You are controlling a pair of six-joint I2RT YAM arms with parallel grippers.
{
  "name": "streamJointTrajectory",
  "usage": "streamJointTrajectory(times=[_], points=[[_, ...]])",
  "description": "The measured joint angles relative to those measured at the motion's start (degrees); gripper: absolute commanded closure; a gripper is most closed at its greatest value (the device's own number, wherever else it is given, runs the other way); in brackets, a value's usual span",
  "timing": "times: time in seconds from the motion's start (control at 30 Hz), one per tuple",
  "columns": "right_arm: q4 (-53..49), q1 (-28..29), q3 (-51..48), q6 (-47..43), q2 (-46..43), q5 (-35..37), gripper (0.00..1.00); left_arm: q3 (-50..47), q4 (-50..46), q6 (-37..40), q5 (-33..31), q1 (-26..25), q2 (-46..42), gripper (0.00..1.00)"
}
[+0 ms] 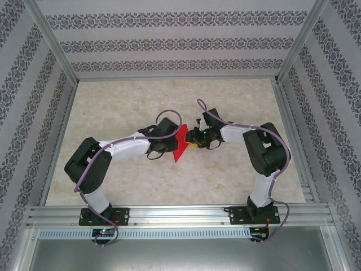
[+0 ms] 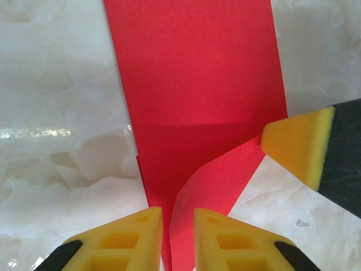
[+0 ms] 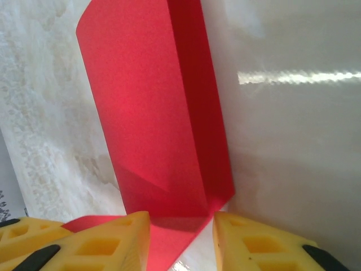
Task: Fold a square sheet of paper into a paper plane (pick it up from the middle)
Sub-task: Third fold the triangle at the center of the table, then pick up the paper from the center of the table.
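The square sheet of paper (image 1: pixel 180 148) is bright red and lies folded in a narrow pointed shape on the middle of the table, between both grippers. In the left wrist view the paper (image 2: pixel 197 84) runs away from me, and one flap curls up into the narrow gap of my left gripper (image 2: pixel 178 217), whose jaws stand slightly apart. A yellow fingertip (image 2: pixel 299 149) of the other gripper touches the paper's right edge. In the right wrist view a raised fold of the paper (image 3: pixel 141 113) stands in front of my right gripper (image 3: pixel 181 220), which is open astride the paper's near end.
The marble-patterned tabletop (image 1: pixel 113 113) lies bare around the paper. Patterned walls and metal frame rails (image 1: pixel 169 214) enclose the table. The two arms meet at the centre, the left gripper (image 1: pixel 169 145) and right gripper (image 1: pixel 192 141) close together.
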Motion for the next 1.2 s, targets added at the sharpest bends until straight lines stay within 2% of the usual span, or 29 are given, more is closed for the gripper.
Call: streamJointTrajectory(times=[0.43, 0.5, 0.63, 0.83, 1.03, 1.2], points=[[6.62, 1.40, 0.07, -0.02, 1.22, -7.96, 0.73, -0.46, -0.31, -0.22, -0.42, 1.70, 0.00, 0.77], [6.38, 1.97, 0.31, -0.52, 1.57, -8.17, 0.76, -0.94, -0.42, -0.35, -0.50, 2.14, 0.00, 0.77], [5.92, 2.51, 0.83, -1.36, 1.99, -8.09, 0.89, -1.62, -0.83, -0.44, -0.70, 2.84, -0.02, 0.75], [4.13, 2.45, 0.55, -1.44, 0.20, -4.28, 0.96, -2.32, -1.73, -0.04, -1.09, 3.26, -3.17, 0.63], [1.90, 1.70, -1.36, 0.39, -10.95, 2.49, 0.96, -3.63, -1.81, 1.44, -1.14, 3.26, -11.13, 0.43], [1.22, 2.25, -1.62, 3.41, -18.91, 7.98, 0.95, -5.95, -1.20, 3.54, -1.07, 3.30, -17.03, 0.33]])
